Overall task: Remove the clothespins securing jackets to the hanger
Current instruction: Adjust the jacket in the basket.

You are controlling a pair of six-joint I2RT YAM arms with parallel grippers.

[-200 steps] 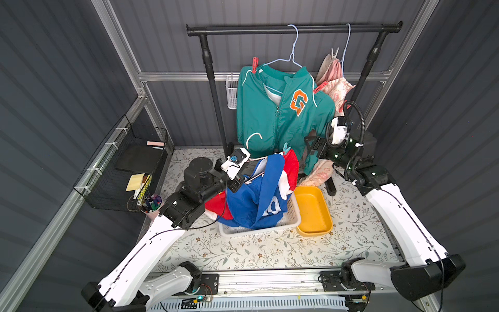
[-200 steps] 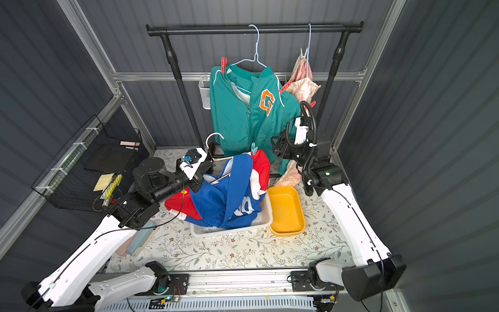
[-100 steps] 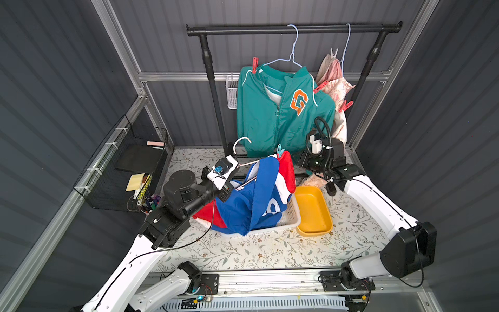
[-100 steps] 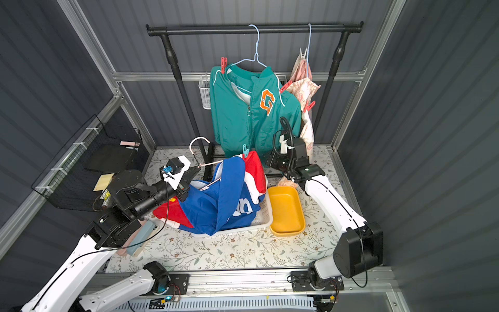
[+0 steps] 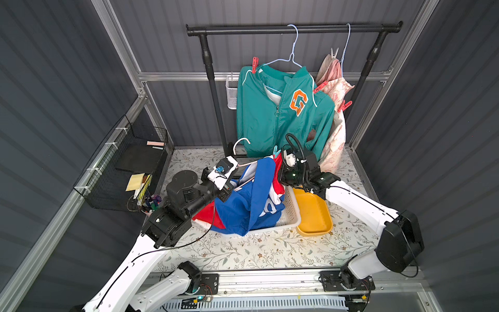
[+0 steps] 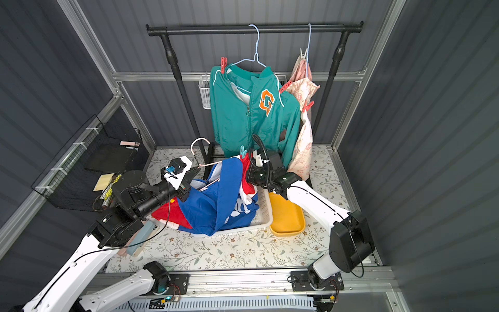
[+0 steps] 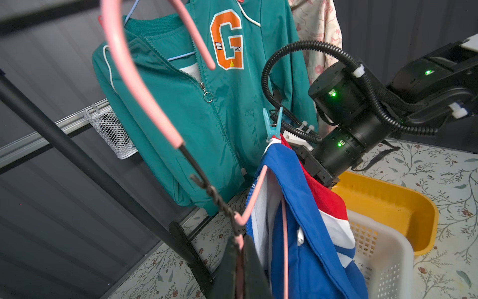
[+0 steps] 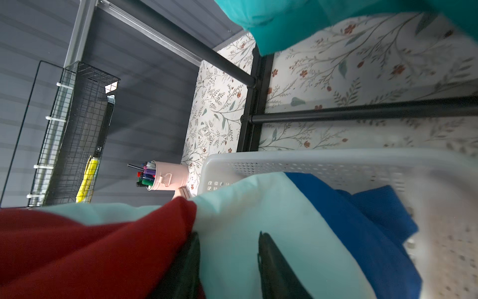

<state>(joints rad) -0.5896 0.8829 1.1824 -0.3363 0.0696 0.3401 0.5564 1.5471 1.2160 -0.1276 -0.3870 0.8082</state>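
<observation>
1. My left gripper [image 7: 239,255] is clamped tight on the pink hanger [image 7: 144,85], just below its twisted neck. The hook stands free in the air, well apart from the rail [image 5: 243,29].
2. The blue jacket [image 5: 251,200] hangs by one shoulder from that hanger. Its lower part lies in the white basket [image 5: 293,216].
3. A teal clothespin [image 7: 273,124] stands upright on the raised shoulder of the blue jacket, at the hanger's end. It shows in both top views.
4. My right gripper [image 8: 227,240] is pressed into the red and white side of the blue jacket, just below the teal clothespin. Its fingers [image 8: 190,259] stand apart with the pale panel between them. I cannot tell whether they pinch the cloth.
5. The teal jacket [image 5: 264,116] hangs on the rail from a pale blue hanger [image 5: 293,54]. It has a red clothespin [image 5: 254,64] on one shoulder and another red clothespin [image 5: 320,87] on the other.
6. The cream jacket [image 5: 337,89] hangs just beside the teal jacket. It has a whitish clothespin [image 5: 334,52] at its top and a third red clothespin [image 5: 344,106] lower on its edge.
7. A yellow tray [image 5: 314,213] lies against the white basket, under my right arm.
</observation>
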